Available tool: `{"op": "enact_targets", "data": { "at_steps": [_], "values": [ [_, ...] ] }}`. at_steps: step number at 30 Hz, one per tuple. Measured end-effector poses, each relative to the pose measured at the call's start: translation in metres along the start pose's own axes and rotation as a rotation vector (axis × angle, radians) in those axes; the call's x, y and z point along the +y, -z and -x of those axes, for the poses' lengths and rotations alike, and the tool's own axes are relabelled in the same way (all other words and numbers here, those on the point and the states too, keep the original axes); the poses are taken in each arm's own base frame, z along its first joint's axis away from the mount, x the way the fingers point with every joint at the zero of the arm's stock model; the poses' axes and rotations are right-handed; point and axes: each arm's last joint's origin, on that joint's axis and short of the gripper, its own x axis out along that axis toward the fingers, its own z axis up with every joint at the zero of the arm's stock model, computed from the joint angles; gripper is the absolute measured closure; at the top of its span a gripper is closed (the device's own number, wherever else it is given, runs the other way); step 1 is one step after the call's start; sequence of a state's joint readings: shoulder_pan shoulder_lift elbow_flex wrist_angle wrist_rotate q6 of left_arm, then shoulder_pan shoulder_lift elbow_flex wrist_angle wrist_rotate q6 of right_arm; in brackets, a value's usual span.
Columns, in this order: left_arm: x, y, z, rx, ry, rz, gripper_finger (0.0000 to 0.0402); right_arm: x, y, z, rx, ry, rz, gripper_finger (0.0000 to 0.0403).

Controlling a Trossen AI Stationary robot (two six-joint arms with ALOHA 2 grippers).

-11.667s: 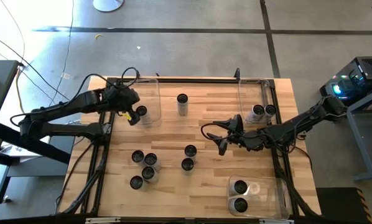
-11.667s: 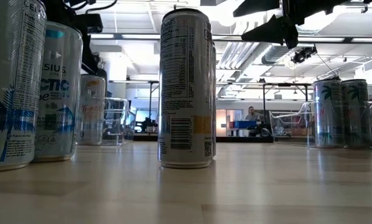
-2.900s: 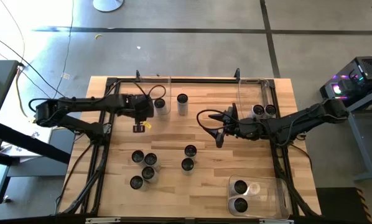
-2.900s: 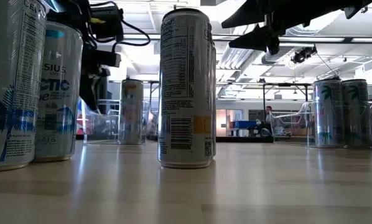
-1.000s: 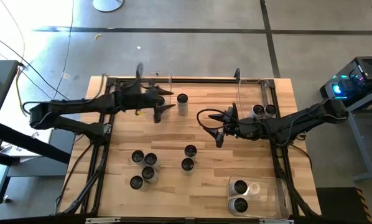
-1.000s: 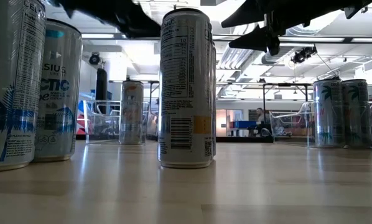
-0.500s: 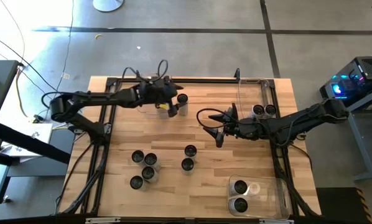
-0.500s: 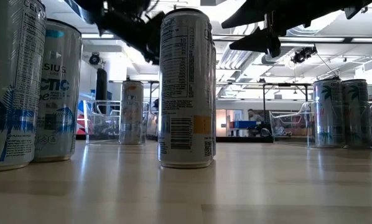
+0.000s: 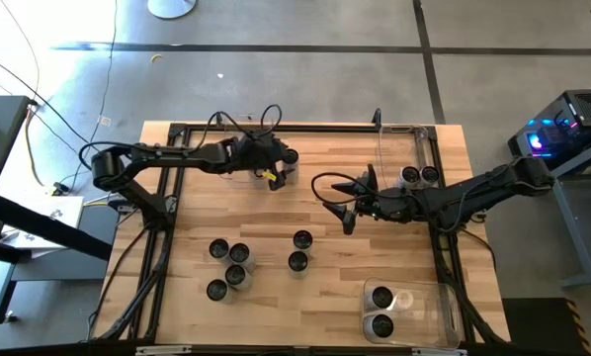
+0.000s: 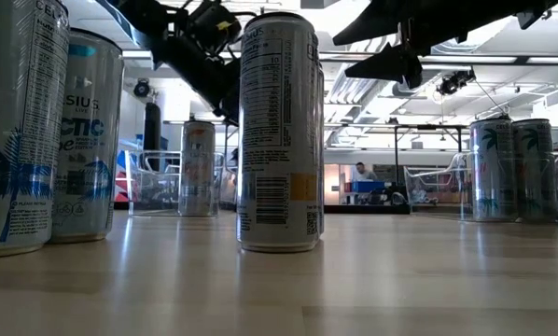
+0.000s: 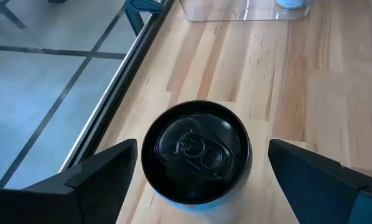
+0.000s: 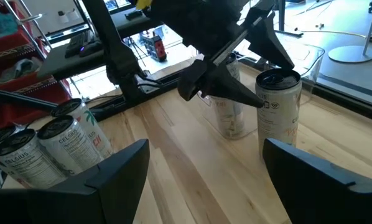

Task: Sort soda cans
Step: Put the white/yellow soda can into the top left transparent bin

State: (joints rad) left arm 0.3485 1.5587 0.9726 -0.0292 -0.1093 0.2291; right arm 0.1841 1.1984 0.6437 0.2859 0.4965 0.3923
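One soda can (image 11: pixel 196 152) with a dark top stands upright on the wood at the table's far middle (image 9: pixel 290 158). My left gripper (image 11: pixel 203 148) hangs open over it, one finger on each side of the can, apart from it; in the high view the left gripper (image 9: pixel 279 166) slants down at the can from the left. My right gripper (image 9: pixel 347 203) hovers open above the table's middle with nothing between its fingers. Several more cans (image 9: pixel 228 267) stand near left, two (image 9: pixel 299 249) in the middle.
Clear bins stand at far left (image 9: pixel 238 138), far right (image 9: pixel 394 138) and near right (image 9: pixel 429 311). The far right bin holds two cans (image 9: pixel 417 175), the near right bin two (image 9: pixel 380 311), the far left bin one (image 12: pixel 229 118). A black frame (image 9: pixel 305 127) borders the table.
My left gripper has swung toward the table's right edge, past the far left bin, and has come down over the far-middle can, tipping more steeply downward. The can in the far left bin has moved to the right; the other cans have stayed where they were.
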Motion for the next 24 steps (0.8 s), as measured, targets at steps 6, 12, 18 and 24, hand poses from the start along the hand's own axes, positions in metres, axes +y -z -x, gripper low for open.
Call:
{"op": "enact_targets", "data": {
  "at_steps": [6,12,18,24],
  "values": [
    [0.0003,-0.0004,0.0,-0.01,0.024,0.022,0.0049,0.0,0.0,0.0,0.0,0.0,0.0,0.0093],
    [0.0024,0.0001,-0.0002,-0.016,0.053,0.053,0.0078,0.0,0.0,0.0,0.0,0.0,0.0,0.0093],
    [0.0021,0.0004,-0.0003,-0.012,0.057,0.051,0.01,0.0,0.0001,0.0,0.0,0.001,0.0,0.0093],
    [0.0015,0.0011,-0.0042,-0.018,0.057,0.043,0.0112,-0.0001,0.0001,0.0,0.001,0.001,0.001,0.0093]
  ]
}}
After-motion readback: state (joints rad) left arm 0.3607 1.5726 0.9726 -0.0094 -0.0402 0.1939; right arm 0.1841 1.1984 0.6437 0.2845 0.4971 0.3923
